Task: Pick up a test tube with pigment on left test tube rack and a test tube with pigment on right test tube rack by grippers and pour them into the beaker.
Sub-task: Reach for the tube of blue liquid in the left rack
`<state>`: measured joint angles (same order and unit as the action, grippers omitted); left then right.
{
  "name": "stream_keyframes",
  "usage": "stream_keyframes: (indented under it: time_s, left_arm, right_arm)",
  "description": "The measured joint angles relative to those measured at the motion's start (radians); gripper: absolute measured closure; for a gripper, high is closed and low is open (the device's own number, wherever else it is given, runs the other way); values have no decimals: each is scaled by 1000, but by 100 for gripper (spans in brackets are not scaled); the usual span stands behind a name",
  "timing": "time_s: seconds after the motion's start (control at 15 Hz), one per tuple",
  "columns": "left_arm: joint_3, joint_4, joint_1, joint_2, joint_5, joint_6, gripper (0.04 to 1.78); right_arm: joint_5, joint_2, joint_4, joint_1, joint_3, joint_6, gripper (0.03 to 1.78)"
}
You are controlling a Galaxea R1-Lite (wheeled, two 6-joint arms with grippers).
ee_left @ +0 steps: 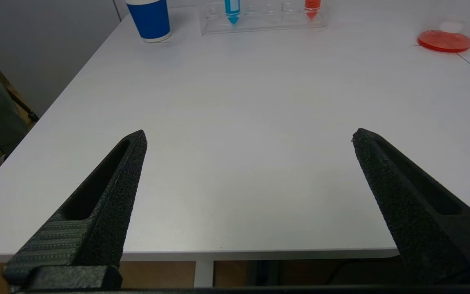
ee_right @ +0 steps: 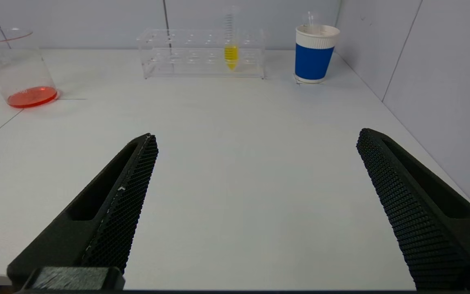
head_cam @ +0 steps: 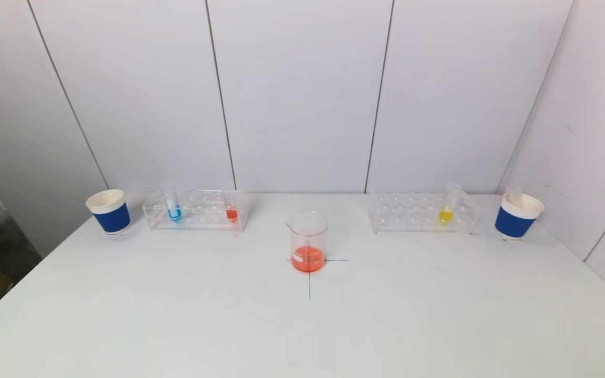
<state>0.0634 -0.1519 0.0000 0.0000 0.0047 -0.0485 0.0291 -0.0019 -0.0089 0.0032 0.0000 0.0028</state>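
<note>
Flanking the two clear racks stand two blue paper cups, one at each far end of the white table. The left test tube rack holds a blue tube and a red tube; the right test tube rack holds one yellow tube. Between them sits the beaker with orange-red liquid. Only the wrist views show the left gripper and right gripper, both spread wide and empty over the near table edge.

Bare table before racks — only the beaker stands mid-table.
</note>
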Motion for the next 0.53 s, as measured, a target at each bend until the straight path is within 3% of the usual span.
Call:
stream_keyframes:
  time_s: [0.27, 0.53]
  left_arm:
    - [82, -18, 0, 2, 3, -3, 6]
    - [306, -57, 0, 81, 5, -4, 6]
  right_arm:
    - [0, 0, 0, 0, 0, 0, 4]
    - [0, 0, 0, 0, 0, 0, 4]
